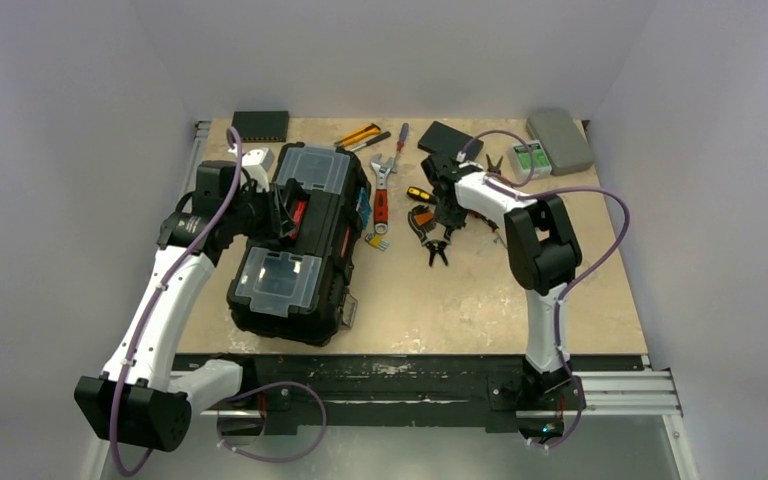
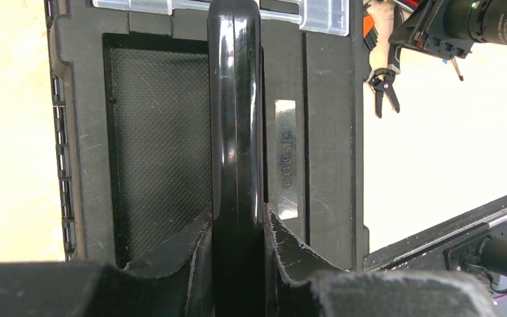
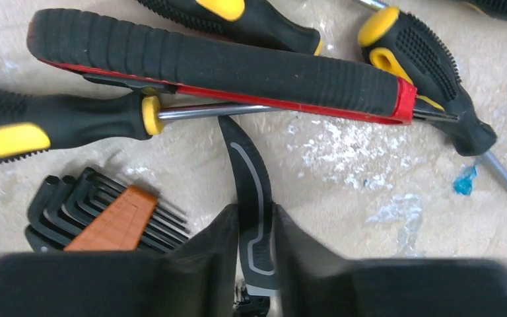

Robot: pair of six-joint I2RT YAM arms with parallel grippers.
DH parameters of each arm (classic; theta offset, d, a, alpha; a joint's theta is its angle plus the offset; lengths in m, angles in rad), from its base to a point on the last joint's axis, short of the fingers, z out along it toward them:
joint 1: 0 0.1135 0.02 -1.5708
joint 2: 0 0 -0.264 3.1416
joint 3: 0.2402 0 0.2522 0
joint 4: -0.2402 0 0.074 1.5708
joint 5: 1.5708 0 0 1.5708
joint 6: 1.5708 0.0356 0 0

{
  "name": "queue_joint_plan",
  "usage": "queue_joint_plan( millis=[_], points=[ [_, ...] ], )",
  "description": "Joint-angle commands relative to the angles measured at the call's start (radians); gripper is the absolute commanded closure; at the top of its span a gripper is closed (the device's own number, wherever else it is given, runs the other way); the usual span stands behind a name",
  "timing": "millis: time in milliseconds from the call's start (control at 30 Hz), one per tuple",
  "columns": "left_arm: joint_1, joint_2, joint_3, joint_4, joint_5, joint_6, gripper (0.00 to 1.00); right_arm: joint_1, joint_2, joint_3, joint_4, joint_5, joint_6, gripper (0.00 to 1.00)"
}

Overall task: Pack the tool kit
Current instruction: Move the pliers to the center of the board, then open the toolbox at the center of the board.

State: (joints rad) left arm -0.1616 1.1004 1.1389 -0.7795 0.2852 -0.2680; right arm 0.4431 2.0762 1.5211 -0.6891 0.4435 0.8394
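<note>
Left gripper [image 2: 237, 221] clamped on toolbox [image 1: 298, 240] handle [image 2: 236, 112], finger each side. Likely steadying box or readying to swing lid. Lid shut, clear compartments up. Toolbox left of centre in top view.
Right gripper [image 3: 254, 228] pinching one pliers [image 3: 249, 172] arm, centre of top view. Likely letting go of it in tool pile.
Screwdriver [image 3: 53, 122], hex keys [image 3: 105, 218] just beside, loose.
Wrench [image 1: 382, 195] between toolbox and pile.
Table [image 1: 480, 300] beige, scuffed, white blotches.
Grey case [image 1: 560, 140] upper right.
Plain white walls [image 1: 390, 50] around.

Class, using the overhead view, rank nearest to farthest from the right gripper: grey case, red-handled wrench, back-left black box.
1. Red-handled wrench, just left of the right gripper.
2. Grey case, back right corner.
3. Back-left black box, far left corner.
</note>
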Motion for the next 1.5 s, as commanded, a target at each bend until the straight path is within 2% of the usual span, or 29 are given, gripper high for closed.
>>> queue_joint_plan(
  millis=[0,33,67,133,300,433,533,667,767,833,933,1067,1267,1400,1467],
  points=[
    [-0.044,0.057,0.012,-0.025,0.098,0.029,1.0,-0.02,-0.008,0.069,0.015,-0.039,-0.143,0.64],
    [-0.05,0.068,0.019,-0.022,0.108,0.015,1.0,-0.02,-0.024,0.059,0.024,-0.054,-0.158,0.53],
    [-0.058,0.082,0.029,-0.021,0.113,-0.001,1.0,-0.02,-0.05,0.033,0.05,-0.07,-0.172,0.45],
    [-0.073,0.108,0.059,-0.034,0.105,-0.02,1.0,-0.02,-0.112,-0.024,0.1,-0.095,-0.19,0.36],
    [-0.121,0.157,0.1,-0.011,0.082,-0.068,1.0,-0.02,-0.278,-0.121,0.172,-0.216,-0.249,0.31],
    [-0.184,0.209,0.119,0.03,0.06,-0.112,1.0,-0.02,-0.409,-0.2,0.222,-0.282,-0.282,0.19],
    [-0.212,0.255,0.134,0.062,0.06,-0.145,1.0,-0.03,-0.51,-0.303,0.322,-0.357,-0.287,0.09],
    [-0.223,0.287,0.149,0.099,0.06,-0.171,1.0,-0.109,-0.603,-0.474,0.555,-0.582,-0.221,0.08],
    [-0.234,0.295,0.15,0.123,0.064,-0.184,1.0,-0.163,-0.611,-0.56,0.696,-0.747,-0.138,0.08],
    [-0.241,0.298,0.143,0.142,0.074,-0.2,1.0,-0.175,-0.61,-0.624,0.849,-0.847,-0.069,0.08],
    [-0.253,0.297,0.135,0.169,0.092,-0.22,1.0,-0.178,-0.594,-0.696,1.075,-0.929,0.028,0.08],
    [-0.259,0.283,0.144,0.162,0.095,-0.219,1.0,-0.178,-0.548,-0.714,1.205,-0.982,0.065,0.08],
    [-0.257,0.262,0.237,0.021,-0.006,-0.168,0.68,-0.179,-0.545,-0.775,1.349,-0.996,0.064,0.07],
    [-0.247,0.241,0.294,-0.05,-0.072,-0.168,0.57,-0.179,-0.57,-0.811,1.391,-0.94,0.073,0.1],
    [-0.231,0.224,0.327,-0.08,-0.095,-0.162,0.48,-0.179,-0.584,-0.861,1.466,-0.882,0.096,0.09]
  ],
)
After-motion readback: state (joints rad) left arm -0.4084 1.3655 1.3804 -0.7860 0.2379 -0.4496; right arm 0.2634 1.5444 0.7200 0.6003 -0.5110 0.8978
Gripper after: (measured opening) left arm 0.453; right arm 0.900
